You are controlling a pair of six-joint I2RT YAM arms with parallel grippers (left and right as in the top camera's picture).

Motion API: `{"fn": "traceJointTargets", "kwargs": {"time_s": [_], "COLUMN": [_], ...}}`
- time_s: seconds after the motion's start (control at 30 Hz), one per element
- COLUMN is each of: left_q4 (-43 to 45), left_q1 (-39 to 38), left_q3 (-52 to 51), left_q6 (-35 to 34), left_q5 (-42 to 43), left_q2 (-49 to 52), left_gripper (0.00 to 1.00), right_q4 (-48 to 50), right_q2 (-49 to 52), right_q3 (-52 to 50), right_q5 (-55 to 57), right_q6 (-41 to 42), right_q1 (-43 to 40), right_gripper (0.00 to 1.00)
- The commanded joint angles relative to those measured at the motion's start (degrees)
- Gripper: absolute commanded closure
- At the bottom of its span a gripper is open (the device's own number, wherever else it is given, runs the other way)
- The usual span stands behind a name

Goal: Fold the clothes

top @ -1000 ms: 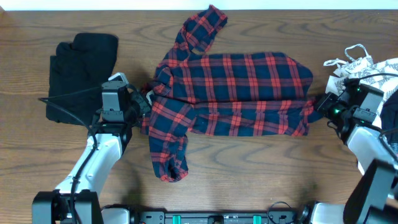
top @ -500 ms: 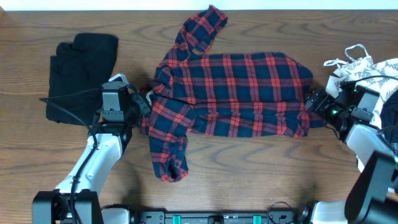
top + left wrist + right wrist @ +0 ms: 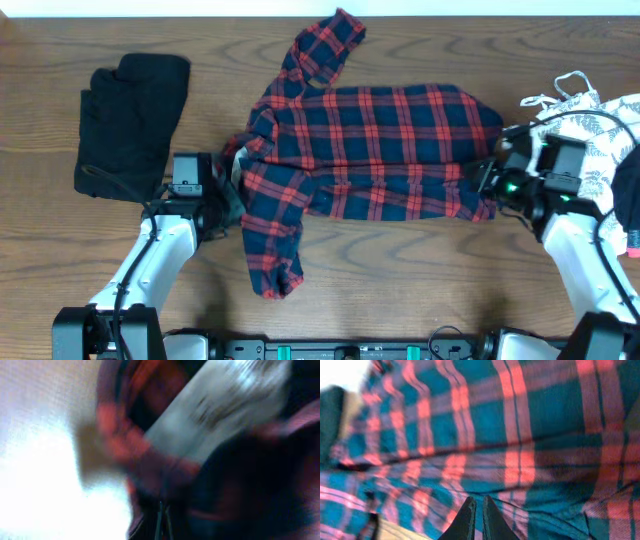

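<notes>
Wooden bench [image 3: 400,280] carries the plaid shirt [image 3: 380,140] spread flat, left pincer [image 3: 228,200] clamped on its collar end, right pincer [image 3: 487,182] shut and empty above its hem.

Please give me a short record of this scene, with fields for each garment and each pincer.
plaid shirt: lying across the table centre, sleeves out
left pincer: shut on its collar end
right pincer: shut and empty above its hem end
black garment: far left, apart from shirt
leaf-print garment: far right, beside right arm
</notes>
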Motion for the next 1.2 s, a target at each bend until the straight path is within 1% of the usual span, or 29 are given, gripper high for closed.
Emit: {"fn": "traceJointTargets", "kwargs": {"time_s": [0.0, 0.27, 0.43, 0.5, 0.57, 0.63, 0.7, 0.8, 0.87, 0.9, 0.97, 1.0, 1.07, 1.13, 1.17], "left_q4": [-2.4, -3.7, -4.1, -3.9, -4.0, -4.2, -4.4, -6.5, -10.1, -12.6, -17.5, -20.5, -24.8, -28.6, -30.5], "left_q1": [0.3, 0.3, 0.3, 0.3, 0.3, 0.3, 0.3, 0.3, 0.3, 0.3, 0.3, 0.3, 0.3, 0.3, 0.1], "left_q3": [0.2, 0.2, 0.2, 0.8, 1.6, 2.3, 2.6, 2.6, 2.6, 2.6, 2.6, 2.6, 2.6, 2.5, 2.5], "left_q6": [0.8, 1.2, 1.8, 4.1, 5.7, 5.9, 5.9, 5.7, 5.6, 5.4, 4.2, 3.0, 2.8, 2.8, 2.8], "left_q5": [0.7, 0.7, -0.9, -1.0, -1.0, -1.0, -1.0, -2.0, -3.7, -4.0, -3.7, -2.2, 3.1, 9.0, 10.7], "left_q2": [0.3, 0.3, -1.7, -4.1, -7.6, -12.0, -17.0, -24.3, -28.4, -30.2, -32.5, -33.5, -34.4, -34.4, -34.2], "left_gripper": [0.94, 0.94, 0.94, 0.94, 0.94, 0.94, 0.94, 0.94, 0.94, 0.94, 0.94, 0.94, 0.94, 0.94, 0.94], "right_q4": [0.3, 1.4, 3.5, 3.5, 3.5, 3.5, 3.3, 2.8, 2.3, 1.9, 1.1, 0.5, -1.3, -3.1, -4.0], "right_q2": [3.6, 16.6, 20.9, 21.0, 20.9, 20.9, 20.5, 18.4, 15.5, 13.7, 9.1, 6.6, 1.4, -3.5, -5.8], "right_q3": [0.1, 0.1, 0.1, 0.1, 0.1, 0.1, 0.1, 0.1, 0.2, 0.3, 0.6, 0.8, 1.5, 1.9, 2.0], "right_q5": [4.9, 10.0, 9.8, 9.8, 9.8, 9.8, 9.4, 8.5, 8.5, 8.5, 8.4, 8.2, 8.2, 8.2, 8.3], "right_q6": [-3.8, -3.8, -3.6, -3.6, -3.7, -3.7, -3.6, -3.7, -4.0, -4.1, -4.3, -4.3, -4.3, -4.3, -4.3], "right_q1": [1.7, 1.7, 1.6, 1.6, 1.6, 1.6, 1.7, 1.6, 1.6, 1.7, 1.7, 1.7, 1.7, 1.7, 1.7], "right_gripper": [0.92, 0.94, 0.94, 0.91, 0.86, 0.86, 0.79, 0.73, 0.70, 0.67, 0.62, 0.61, 0.59, 0.54, 0.50]}}
